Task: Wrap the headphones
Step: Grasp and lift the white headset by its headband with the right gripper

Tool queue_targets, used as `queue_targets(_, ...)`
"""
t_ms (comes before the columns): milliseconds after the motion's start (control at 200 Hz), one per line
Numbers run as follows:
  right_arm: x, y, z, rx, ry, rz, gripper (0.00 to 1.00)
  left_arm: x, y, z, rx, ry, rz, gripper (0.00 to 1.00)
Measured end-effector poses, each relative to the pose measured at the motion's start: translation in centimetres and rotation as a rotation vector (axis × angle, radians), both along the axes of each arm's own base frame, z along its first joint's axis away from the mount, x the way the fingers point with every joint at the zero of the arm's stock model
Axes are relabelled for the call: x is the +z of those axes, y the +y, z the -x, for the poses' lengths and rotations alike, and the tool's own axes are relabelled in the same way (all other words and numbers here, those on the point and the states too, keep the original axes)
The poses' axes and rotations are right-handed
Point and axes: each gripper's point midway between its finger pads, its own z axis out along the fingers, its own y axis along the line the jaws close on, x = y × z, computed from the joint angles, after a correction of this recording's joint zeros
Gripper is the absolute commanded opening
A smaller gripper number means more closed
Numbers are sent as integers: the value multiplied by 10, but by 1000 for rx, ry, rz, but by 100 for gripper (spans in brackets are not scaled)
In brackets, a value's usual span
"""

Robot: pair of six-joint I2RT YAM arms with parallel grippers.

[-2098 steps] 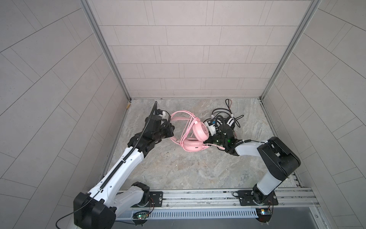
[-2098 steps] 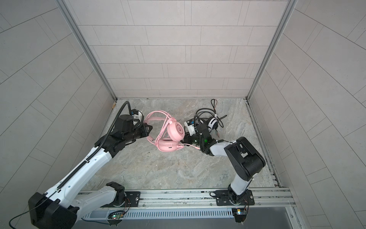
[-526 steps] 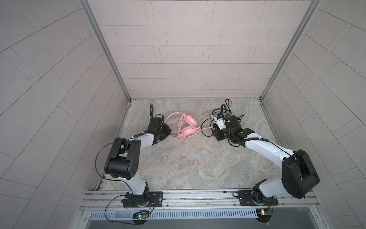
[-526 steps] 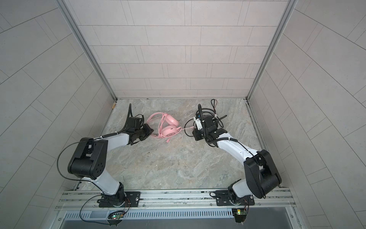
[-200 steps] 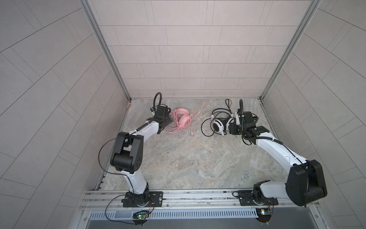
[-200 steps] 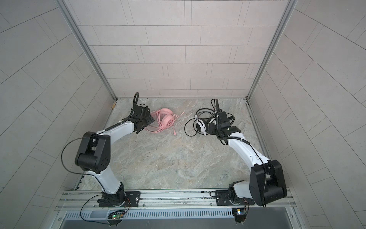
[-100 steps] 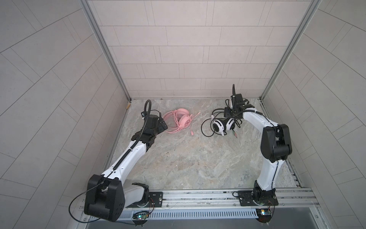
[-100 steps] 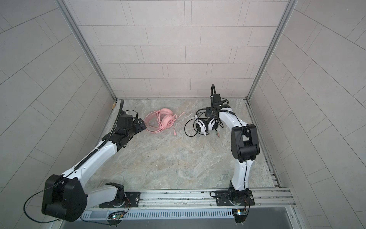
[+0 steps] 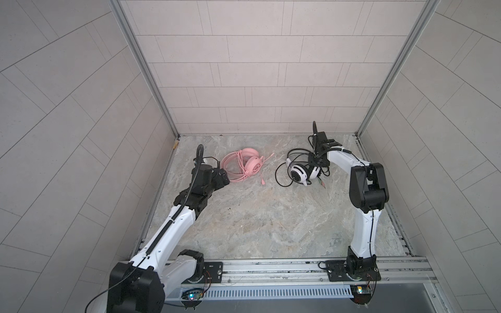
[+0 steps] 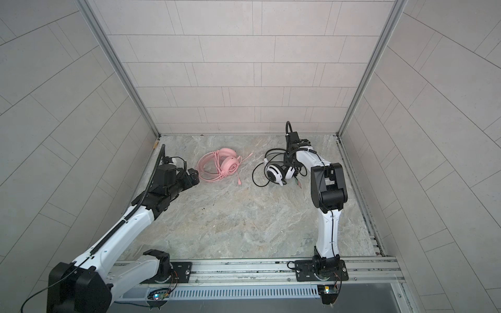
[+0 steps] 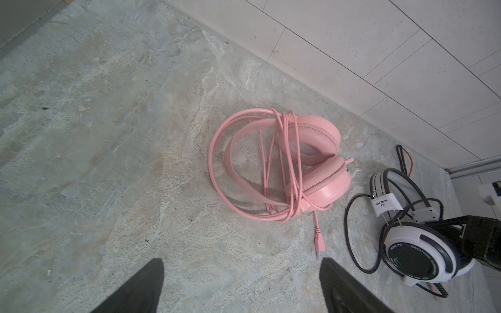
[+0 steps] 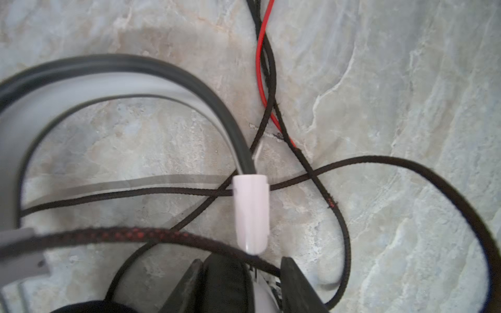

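Both top views: pink headset (image 9: 245, 165), pink cable (image 11: 290, 162) wound round it, lies on the marble (image 9: 257, 216) near the left gripper (image 9: 224, 177), jaws wide apart, empty. Right gripper (image 9: 316, 163) jaws clamp an ear cup of the white headset (image 9: 299, 173); black cable (image 9: 276, 174) lies loose.

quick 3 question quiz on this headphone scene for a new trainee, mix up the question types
1. True or false: the pink headset has its pink cable wound around it.
2. The left gripper is: A) shut tight, B) open and holding nothing, C) out of every view.
3. Which headset has its cable lying in loose loops on the table?

Key: 1 true. 2 B. 3 the white-and-black headset.
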Motion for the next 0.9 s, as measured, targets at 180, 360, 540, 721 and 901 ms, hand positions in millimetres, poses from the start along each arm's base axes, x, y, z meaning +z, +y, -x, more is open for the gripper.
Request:
queue_targets(180,2,11,26,33,-17,-24,21,-2,-20,-2,-73,2,34,91)
queue_targets(360,41,28,60,106,-135,-18,20,-2,-53,-1,-186,-3,78,91)
queue_targets(540,119,57,88,237,-449,45,22,0,-90,-5,-321,15,117,91)
queue_targets(721,144,86,133,375,-680,76,22,32,-137,-9,-485,-53,130,91)
queue_targets(901,143,77,151,384,-752,98,22,63,-189,-8,-644,-137,90,91)
